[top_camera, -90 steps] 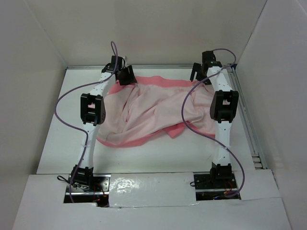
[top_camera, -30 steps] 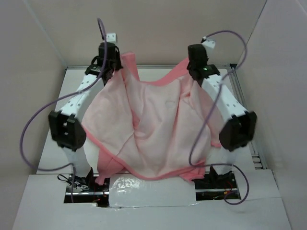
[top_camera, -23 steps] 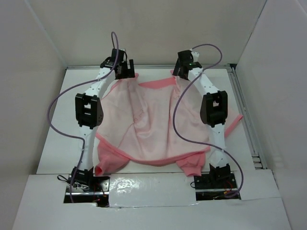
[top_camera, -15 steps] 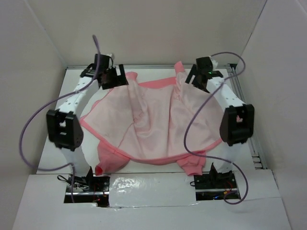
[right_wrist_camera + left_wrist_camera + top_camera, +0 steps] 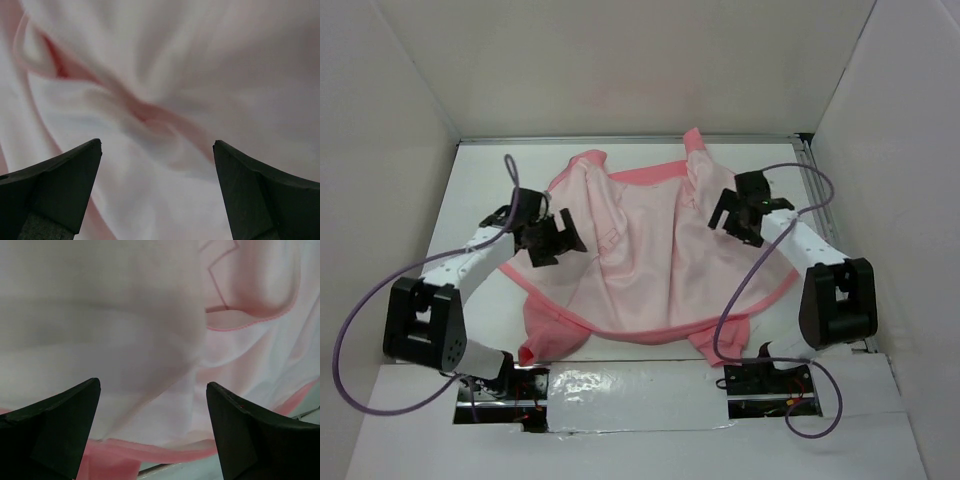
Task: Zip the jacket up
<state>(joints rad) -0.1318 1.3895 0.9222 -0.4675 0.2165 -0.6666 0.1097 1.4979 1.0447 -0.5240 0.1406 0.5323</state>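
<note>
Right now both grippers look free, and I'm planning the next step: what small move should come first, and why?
Probably lower the left gripper onto the nearby salmon edge of the jacket and pinch it. The jacket lies spread open with its pale lining up. The left gripper and the right gripper both hang open above it, holding nothing, so a front edge must be gripped first.

In the right wrist view the jacket (image 5: 165,75) is a blur (folds smear together, no stitching readable). The left gripper (image 5: 152,383) and right gripper (image 5: 157,142) each run off the bottom edge of their own wrist view. From above, the jacket's zipper is too small to pick out.
</note>
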